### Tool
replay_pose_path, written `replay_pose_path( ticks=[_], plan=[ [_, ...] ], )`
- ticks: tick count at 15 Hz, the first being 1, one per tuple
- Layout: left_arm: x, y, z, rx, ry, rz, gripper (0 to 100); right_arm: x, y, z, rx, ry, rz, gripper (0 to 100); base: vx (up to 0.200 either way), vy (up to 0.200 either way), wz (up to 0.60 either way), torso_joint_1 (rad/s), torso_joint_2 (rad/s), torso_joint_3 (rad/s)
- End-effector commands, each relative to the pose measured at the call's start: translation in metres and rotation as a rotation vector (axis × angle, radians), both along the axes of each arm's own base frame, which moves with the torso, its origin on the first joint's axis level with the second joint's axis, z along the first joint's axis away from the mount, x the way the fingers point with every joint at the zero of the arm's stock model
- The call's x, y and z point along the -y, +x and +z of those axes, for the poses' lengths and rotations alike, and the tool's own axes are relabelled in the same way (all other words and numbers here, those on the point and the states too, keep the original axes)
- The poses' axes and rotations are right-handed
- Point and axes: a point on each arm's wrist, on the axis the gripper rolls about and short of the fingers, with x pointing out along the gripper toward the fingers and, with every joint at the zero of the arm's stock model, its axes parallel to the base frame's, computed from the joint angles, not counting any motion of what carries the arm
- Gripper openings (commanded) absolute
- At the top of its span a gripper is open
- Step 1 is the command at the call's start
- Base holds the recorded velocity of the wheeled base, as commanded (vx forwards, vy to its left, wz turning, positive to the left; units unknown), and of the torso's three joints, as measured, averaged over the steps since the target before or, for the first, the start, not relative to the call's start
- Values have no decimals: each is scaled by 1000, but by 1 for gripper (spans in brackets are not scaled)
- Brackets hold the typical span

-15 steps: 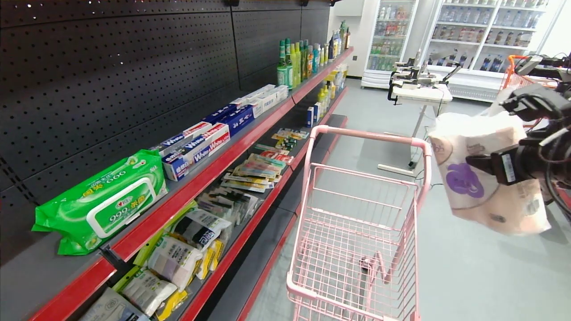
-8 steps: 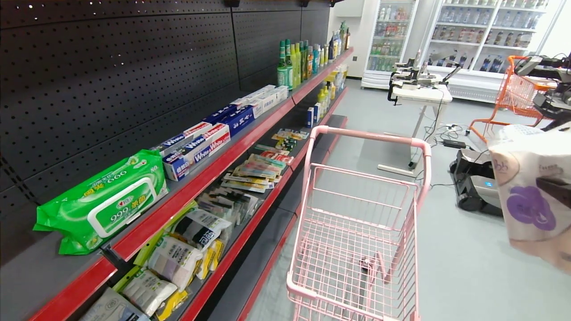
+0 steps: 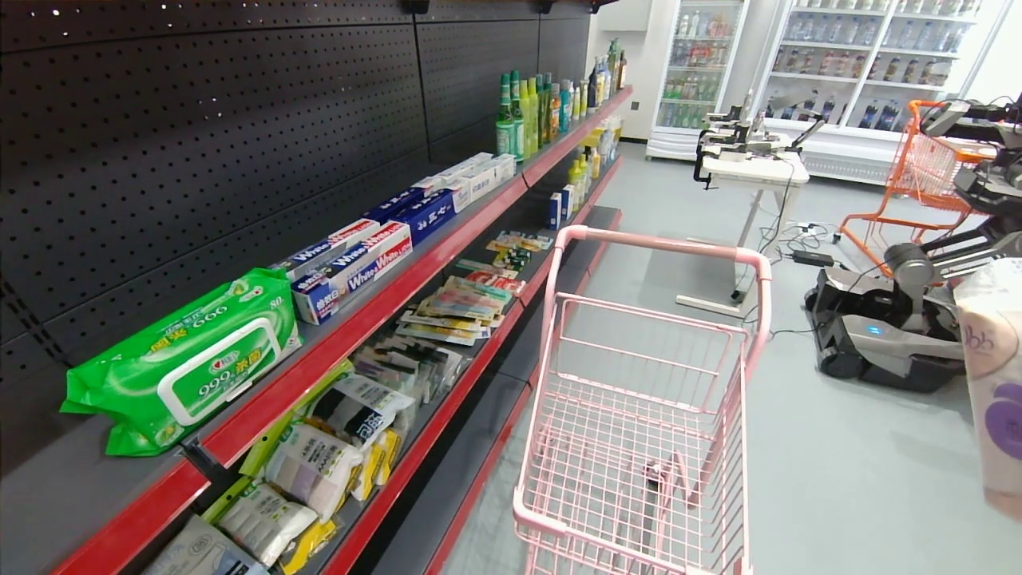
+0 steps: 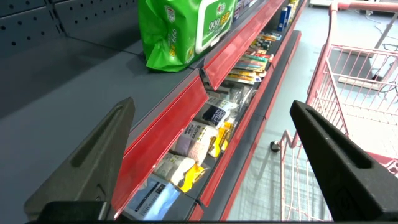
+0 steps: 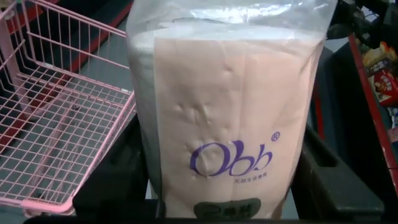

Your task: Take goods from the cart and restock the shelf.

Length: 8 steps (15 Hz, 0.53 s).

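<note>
Right jaws clamp the tissue pack (image 5: pixel 230 118) beside the pink cart (image 3: pixel 663 243); left jaws gape wide, empty, by the shelf (image 4: pixel 74 93).

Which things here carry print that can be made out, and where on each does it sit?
Tissue-roll pack: purple brand lettering low on its front; the small line beneath is blurred.
Green wipes pack: white numerals and characters around its lid flap.
Long boxes beside it: blue and red brand lettering along their sides.
Lower-shelf packets and far bottles: too small to read.
</note>
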Motion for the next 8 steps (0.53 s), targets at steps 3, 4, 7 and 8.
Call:
replay_pose_path(
  ticks=[3,4,7,8],
  plan=[
    [0,0,0,-1,0,1,100,-1,-17,-14,8,-1,-31,0,0,0,0,0,0,0],
    [0,0,0,-1,0,1,100,-1,-19,-20,-3,0,-29,0,0,0,0,95,-154,-95],
    [0,0,0,-1,0,1,100,-1,-17,-21,-14,0,-32,0,0,0,0,160,-342,-180],
    [0,0,0,-1,0,1,100,-1,-17,-21,-16,-1,-30,0,0,0,0,163,-359,-188]
  ],
)
